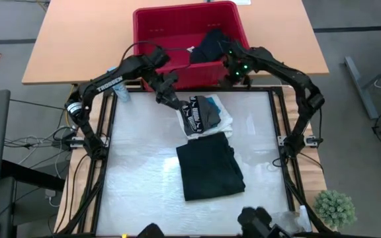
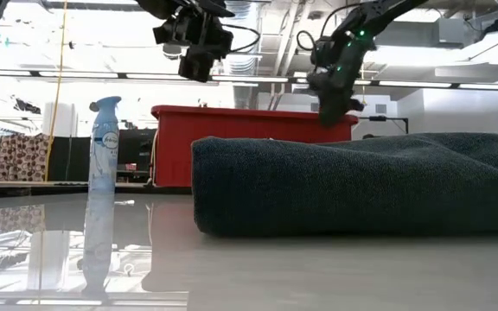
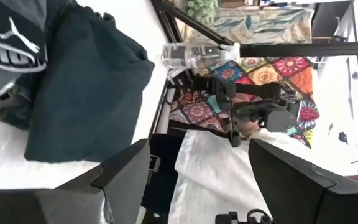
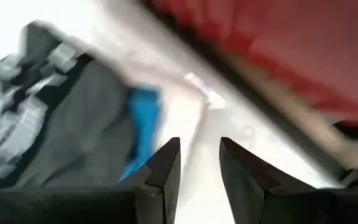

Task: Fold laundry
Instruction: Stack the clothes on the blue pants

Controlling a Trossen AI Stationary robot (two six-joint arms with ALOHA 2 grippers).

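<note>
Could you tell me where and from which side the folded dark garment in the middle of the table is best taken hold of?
Probably at a corner of the folded dark garment, on the edge facing away from the red basket. It lies flat as a thick rectangle with bare table beyond that edge, so a gripper coming down from above there could likely pinch all layers.

Beside the red slotted basket [image 1: 177, 30]: a grey garment [image 1: 207, 111] with black-and-white lettered waistband; nearer, a folded dark teal-black cloth [image 1: 209, 170]; pale blue spray bottle [image 2: 102, 147].
</note>
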